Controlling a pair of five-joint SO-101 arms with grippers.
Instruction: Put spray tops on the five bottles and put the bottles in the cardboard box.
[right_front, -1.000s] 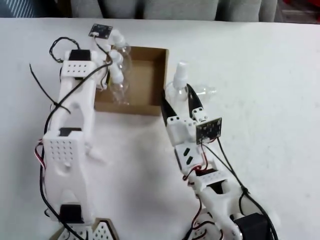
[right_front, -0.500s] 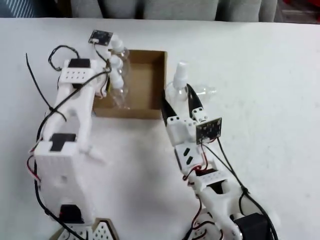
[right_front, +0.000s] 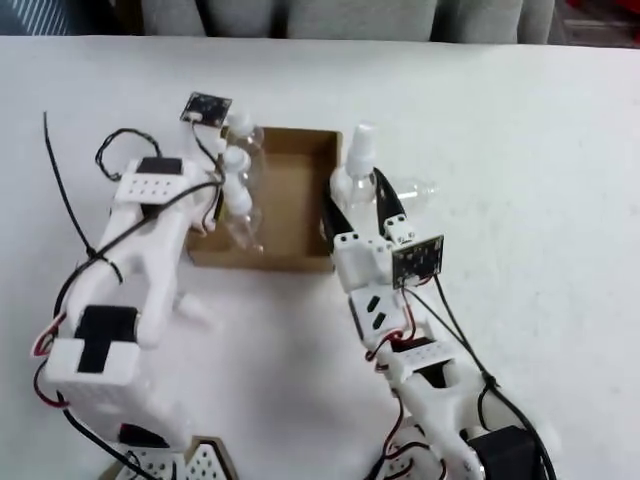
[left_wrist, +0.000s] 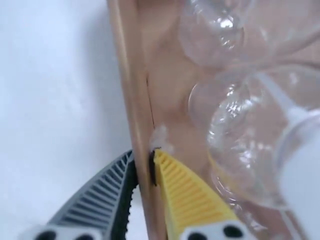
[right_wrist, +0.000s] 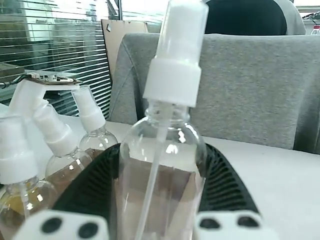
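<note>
My left gripper (left_wrist: 145, 161) is pinching the left wall of the cardboard box (left_wrist: 131, 95). Its grey finger (left_wrist: 102, 197) is sitting outside and its yellow finger (left_wrist: 187, 197) inside, both clenched on the cardboard. In the box, three bottles (right_front: 240, 190) with white tops are leaning in a row along that same side, their clear bodies lying close to the yellow finger. My right gripper (right_front: 354, 195) is grasping a fourth bottle (right_wrist: 161, 170) upright between its black fingers (right_wrist: 95, 175). This bottle is wearing its spray top (right_wrist: 177, 55) and is standing just beside the box's right wall; I cannot tell whether it is touching the desk (right_front: 520, 140). A fifth bottle (right_front: 412, 186) is lying on its side on the desk, just right of the held one.
</note>
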